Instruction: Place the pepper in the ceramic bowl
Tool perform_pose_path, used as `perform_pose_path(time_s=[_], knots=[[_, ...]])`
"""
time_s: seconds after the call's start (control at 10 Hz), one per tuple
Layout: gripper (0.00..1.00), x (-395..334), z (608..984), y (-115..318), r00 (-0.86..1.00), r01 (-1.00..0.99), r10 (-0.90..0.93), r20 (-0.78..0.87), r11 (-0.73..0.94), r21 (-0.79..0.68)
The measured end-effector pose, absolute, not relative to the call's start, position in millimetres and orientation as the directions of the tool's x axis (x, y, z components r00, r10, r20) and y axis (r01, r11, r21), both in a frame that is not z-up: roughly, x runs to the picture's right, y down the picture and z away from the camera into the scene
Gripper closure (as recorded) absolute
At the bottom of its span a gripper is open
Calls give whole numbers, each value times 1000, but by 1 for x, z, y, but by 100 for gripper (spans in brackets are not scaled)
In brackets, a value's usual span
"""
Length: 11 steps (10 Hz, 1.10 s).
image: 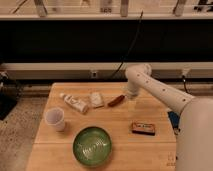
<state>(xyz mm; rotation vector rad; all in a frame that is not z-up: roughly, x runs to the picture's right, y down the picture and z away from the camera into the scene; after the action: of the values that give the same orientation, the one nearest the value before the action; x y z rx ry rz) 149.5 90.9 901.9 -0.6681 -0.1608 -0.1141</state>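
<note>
The pepper (116,101) is a small dark red chili lying on the wooden table (120,120), right of centre near the far edge. The ceramic bowl (80,141) is a round glossy green dish with pale marks inside; it stands empty at the front middle of the table. My gripper (128,96) hangs down from the white arm just right of the pepper's stem end, low over the table. The arm hides the fingers' stance.
A small white cup (55,119) stands at the left. A white bottle (75,103) and a pale packet (96,99) lie left of the pepper. A flat brown-orange packet (143,128) lies at the right front. A dark wall with cables runs behind the table.
</note>
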Motion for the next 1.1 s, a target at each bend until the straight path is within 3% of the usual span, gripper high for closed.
perform_pose_path(time_s=[1.1], knots=[[20,138,925,102,977,177,-53,207,746,-642]])
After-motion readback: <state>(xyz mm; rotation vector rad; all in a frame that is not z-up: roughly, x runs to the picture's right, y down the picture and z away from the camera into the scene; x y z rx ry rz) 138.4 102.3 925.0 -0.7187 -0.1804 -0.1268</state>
